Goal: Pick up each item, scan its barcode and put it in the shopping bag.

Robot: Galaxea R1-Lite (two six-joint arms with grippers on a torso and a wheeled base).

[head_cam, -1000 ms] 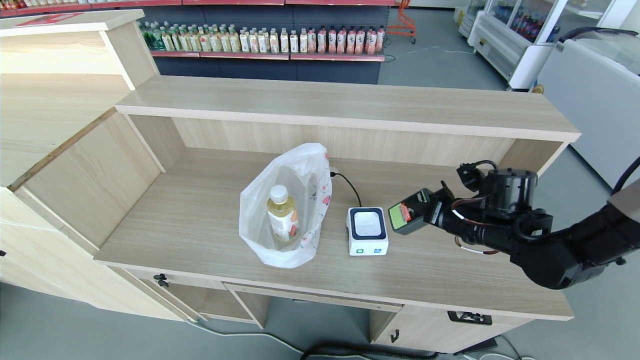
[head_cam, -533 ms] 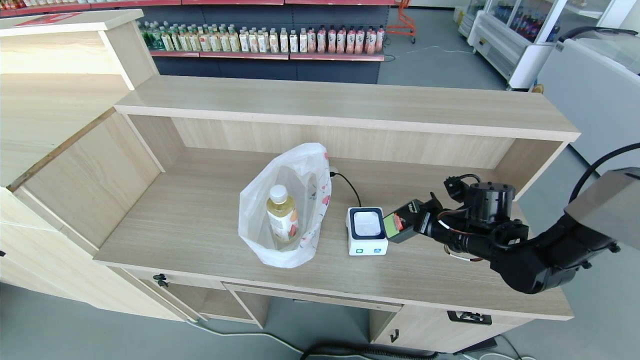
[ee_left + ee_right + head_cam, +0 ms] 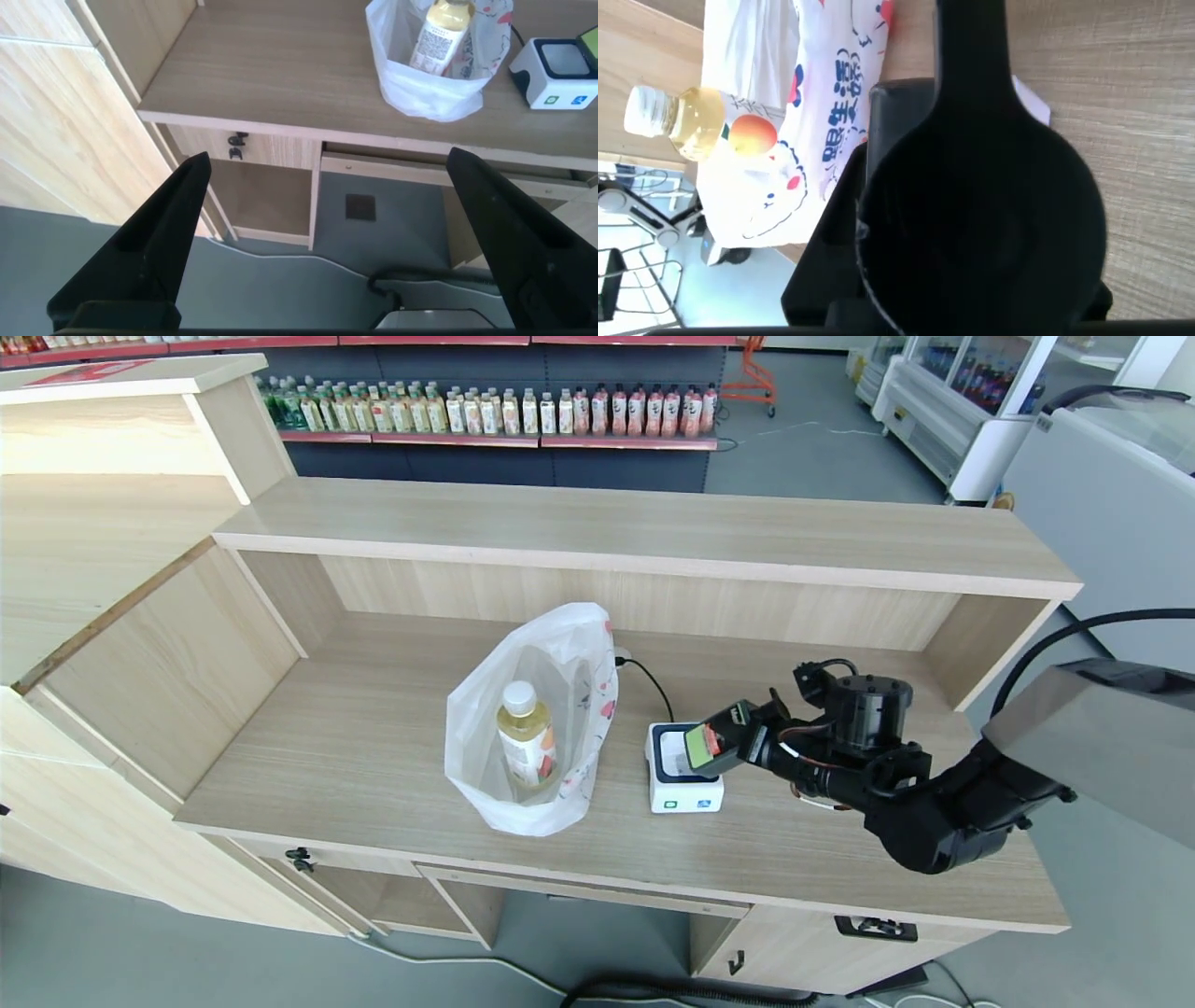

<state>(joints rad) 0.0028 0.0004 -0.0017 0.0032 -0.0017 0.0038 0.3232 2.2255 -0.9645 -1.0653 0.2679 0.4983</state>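
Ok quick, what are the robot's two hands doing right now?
Left gripper: open, empty.
Right gripper: shut on a small dark box, held over the scanner.

Small box (image 3: 714,749) hangs over the scanner (image 3: 686,798), blotting out the right side of its window (the box's own label is too small to read). Left of the scanner, the bottle (image 3: 526,733) has its base sunk behind the shopping bag (image 3: 481,775) wall. From the right wrist, a dark mass covers nearly all of the scanner, and the left wrist view's edge clips the box
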